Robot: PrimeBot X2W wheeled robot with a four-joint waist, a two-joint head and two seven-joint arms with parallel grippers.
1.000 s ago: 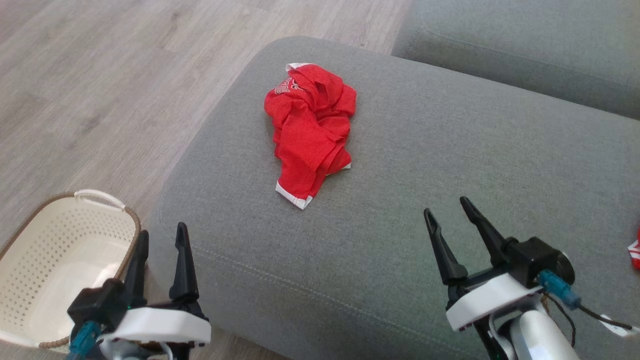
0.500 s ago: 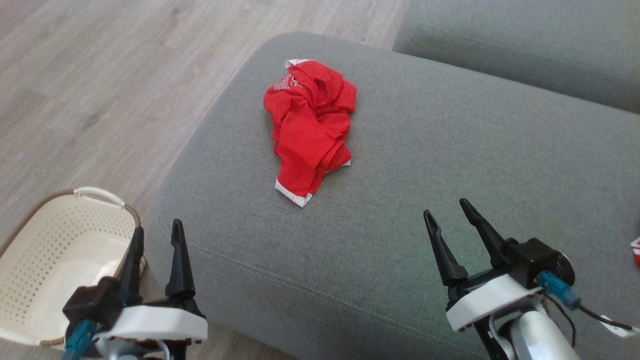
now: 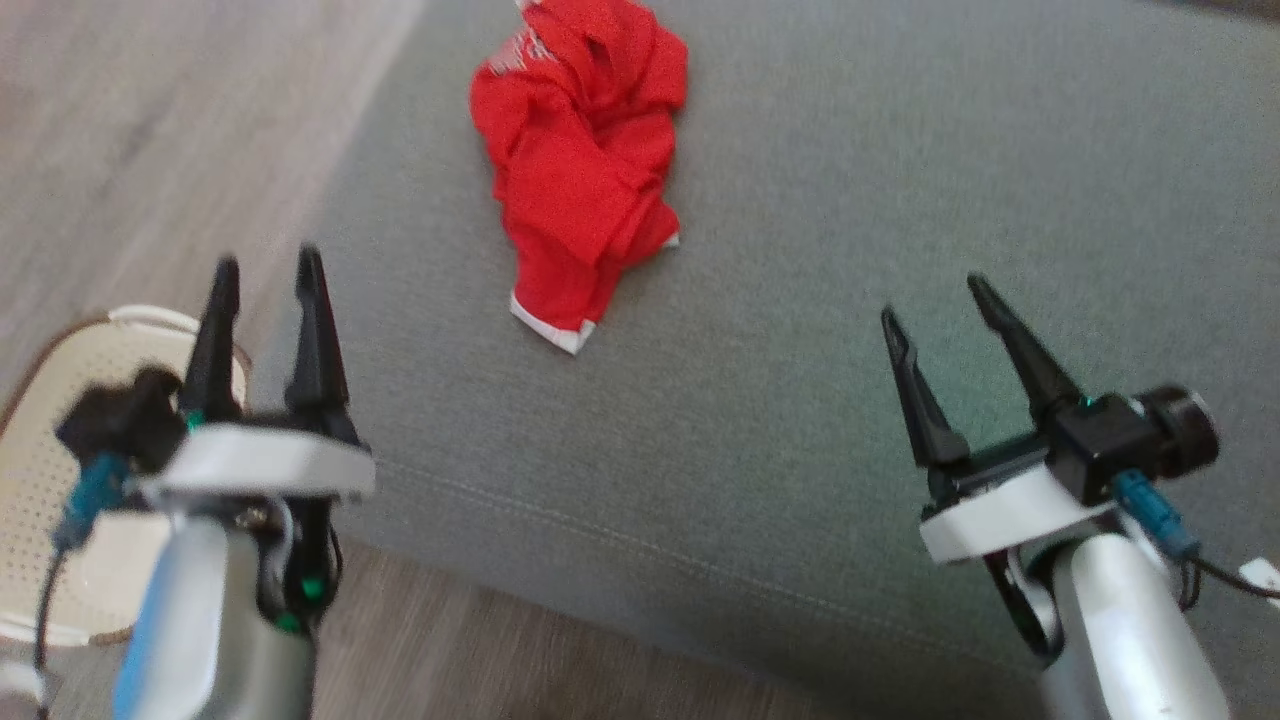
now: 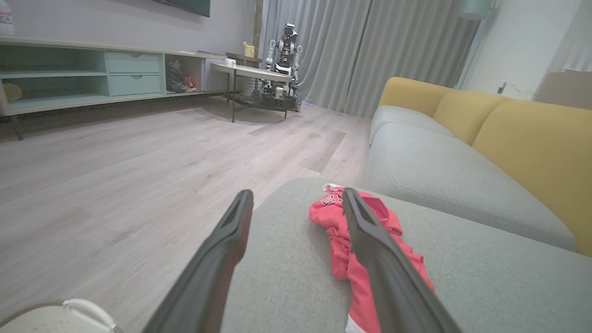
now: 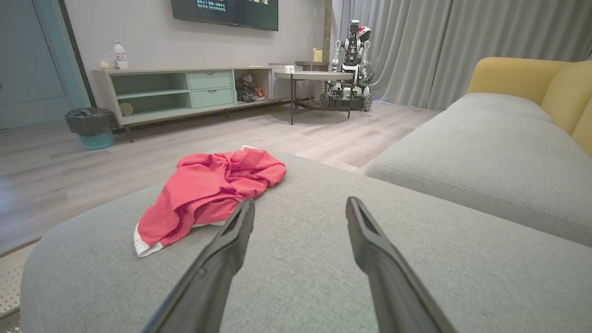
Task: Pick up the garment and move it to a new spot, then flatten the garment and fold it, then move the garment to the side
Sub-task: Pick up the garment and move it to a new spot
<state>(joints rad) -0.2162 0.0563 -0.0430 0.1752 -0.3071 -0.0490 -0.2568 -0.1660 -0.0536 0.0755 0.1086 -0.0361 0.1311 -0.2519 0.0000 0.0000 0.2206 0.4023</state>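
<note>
Right, both of your claws stand wide and empty, so nothing is gripped yet. The left claw [image 3: 266, 265] hangs over the near corner of the grey sofa cushion [image 3: 800, 420], where its edge meets the wooden floor [image 3: 130, 120]. The cream perforated basket [image 3: 50, 500] sits below it, to its outer side. The right claw [image 3: 932, 300] hovers over bare cushion, well apart from its partner.

The red garment [image 3: 580, 180] lies crumpled in a heap ahead of both claws, beyond their fingertips and closer to the left one's line. In the left wrist view it sits just past the right-hand finger and partly behind it. In the right wrist view it lies ahead and off to the left of the fingers. Neither claw touches it. It has white trim at the hem and some white lettering at the far end, but it is too bunched for you to tell top from shorts.

I judge you are at the very first step, the approach for the pick-up. The wide spread suits a soft heap, which wants a broad bite. The fabric looks thin, so expect it to sag and trail once lifted. The head view is blurred, so fine folds are hard to read.
</note>
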